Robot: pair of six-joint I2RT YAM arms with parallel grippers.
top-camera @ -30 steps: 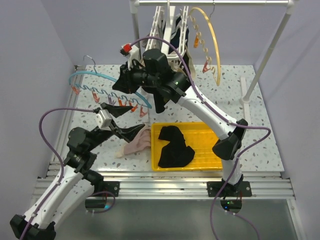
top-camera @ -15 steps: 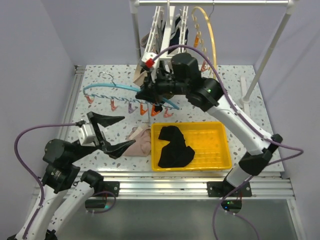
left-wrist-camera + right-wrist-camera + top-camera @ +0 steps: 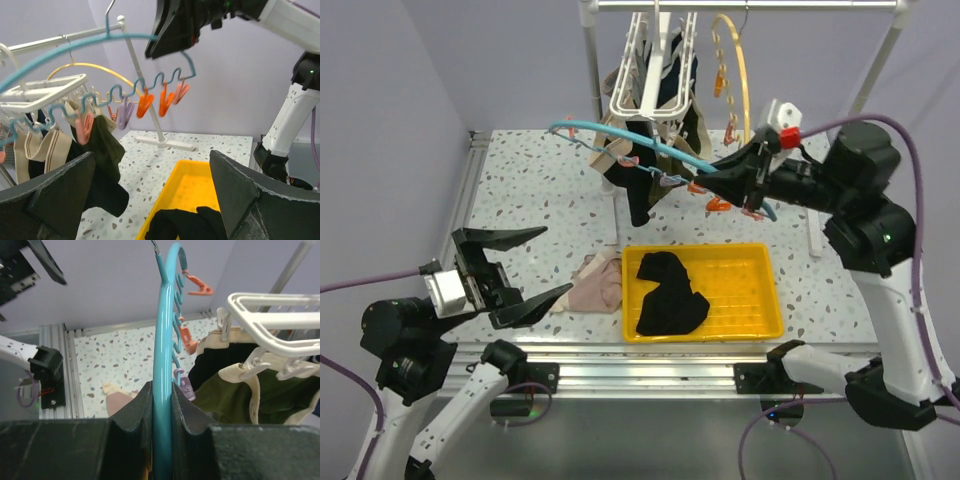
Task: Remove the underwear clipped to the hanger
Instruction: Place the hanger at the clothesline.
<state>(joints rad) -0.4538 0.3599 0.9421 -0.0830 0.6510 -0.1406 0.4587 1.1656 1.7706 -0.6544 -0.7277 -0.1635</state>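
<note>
A tray [image 3: 740, 290] sits on the table [image 3: 540, 190] at front centre, with one garment [image 3: 670, 295] in its left half. A second garment [image 3: 595, 287] lies on the table against the tray's left edge. Behind, a rail [image 3: 750, 6] carries a frame hanger [image 3: 642, 100] with clipped garments [image 3: 638, 195] below it, and a ring hanger [image 3: 738, 70] to its right. The right gripper [image 3: 730, 175] holds a curved hanger [image 3: 610, 135] aloft in front of the frame hanger. The left gripper [image 3: 557, 260] hangs left of the tray.

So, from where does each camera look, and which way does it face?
Top external: above and behind the arms, facing down at the table; both arms show.
Left wrist: faces over the yellow tray up to the blue hanger; own fingers below.
Right wrist: faces along that hanger, clamped between own fingers.
Shared: the hanger.
</note>
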